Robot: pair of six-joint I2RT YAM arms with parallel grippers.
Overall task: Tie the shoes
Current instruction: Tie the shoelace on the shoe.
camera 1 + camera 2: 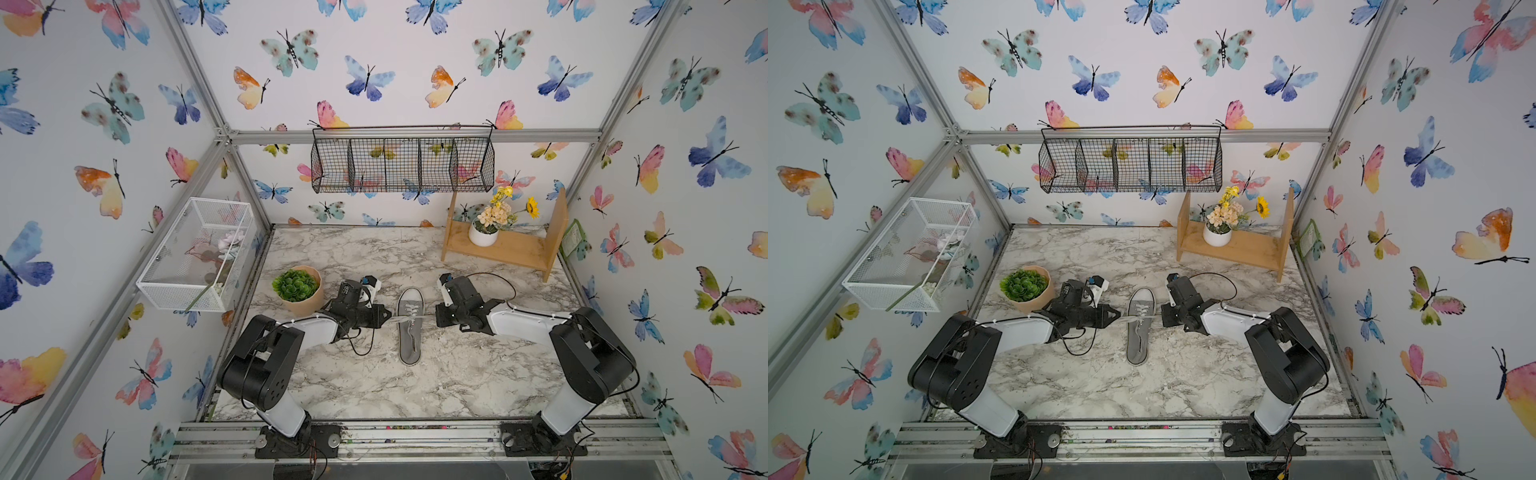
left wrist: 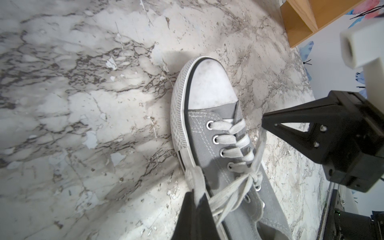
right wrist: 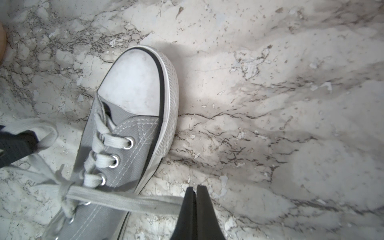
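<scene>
Claw (image 2: 196, 194) on lace (image 2: 226, 191); plant (image 1: 295, 285) in pot (image 1: 308, 306)

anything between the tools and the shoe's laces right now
Nothing visible stands between them. The left tool and right tool are each shut on part of the white laces, on opposite sides of the sneaker.

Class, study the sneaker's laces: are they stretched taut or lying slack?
Taut. From the knot over the sneaker, the laces run straight out to the left tool and right tool, each shut on one.

Grey sneaker (image 1: 410, 332) on marble table (image 1: 457, 374)
</scene>
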